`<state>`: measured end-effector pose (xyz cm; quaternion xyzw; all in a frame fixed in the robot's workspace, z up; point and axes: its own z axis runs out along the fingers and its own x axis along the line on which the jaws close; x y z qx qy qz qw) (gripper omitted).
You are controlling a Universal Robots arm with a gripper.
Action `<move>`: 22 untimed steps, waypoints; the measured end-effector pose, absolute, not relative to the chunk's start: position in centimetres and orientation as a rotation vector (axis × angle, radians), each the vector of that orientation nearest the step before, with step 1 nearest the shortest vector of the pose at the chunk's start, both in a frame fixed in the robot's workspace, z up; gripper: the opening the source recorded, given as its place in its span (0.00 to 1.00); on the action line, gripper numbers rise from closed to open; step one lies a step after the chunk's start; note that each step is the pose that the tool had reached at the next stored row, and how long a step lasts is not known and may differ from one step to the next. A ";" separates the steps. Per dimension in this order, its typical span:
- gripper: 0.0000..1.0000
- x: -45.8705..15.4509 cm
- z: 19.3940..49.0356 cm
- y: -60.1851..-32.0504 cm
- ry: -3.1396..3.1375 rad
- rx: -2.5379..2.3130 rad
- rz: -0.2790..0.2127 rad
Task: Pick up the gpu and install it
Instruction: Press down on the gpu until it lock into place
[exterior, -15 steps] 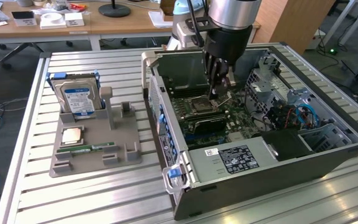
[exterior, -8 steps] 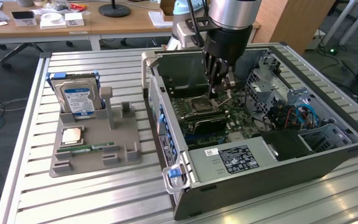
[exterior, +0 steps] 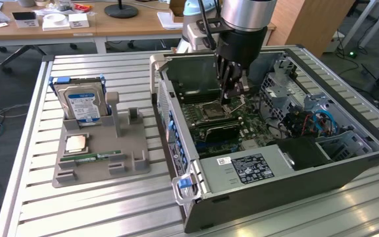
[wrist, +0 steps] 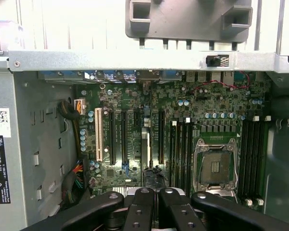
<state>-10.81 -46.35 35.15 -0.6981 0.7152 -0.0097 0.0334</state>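
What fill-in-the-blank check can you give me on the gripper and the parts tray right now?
1. The gripper hangs ____ the open computer case, over the motherboard.
2. Its jaws are ____.
3. In the grey tray, the hard drive stands ____.
Missing words: inside; shut; upright.

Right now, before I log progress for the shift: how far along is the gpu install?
Done: the gpu is off the grey holder, where the hard drive and RAM stick sit. It stands edge-on at a motherboard slot. In hand: the shut pincer is right over its top edge, inside the case. Left: confirming it is seated, which I cannot tell here.
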 end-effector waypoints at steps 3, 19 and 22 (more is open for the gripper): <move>0.11 -10.6 35.2 -46.4 2.214 -2.160 -0.003; 0.11 -9.6 33.1 -46.1 2.241 -2.170 0.029; 0.11 -9.6 32.5 -46.0 2.243 -2.167 0.030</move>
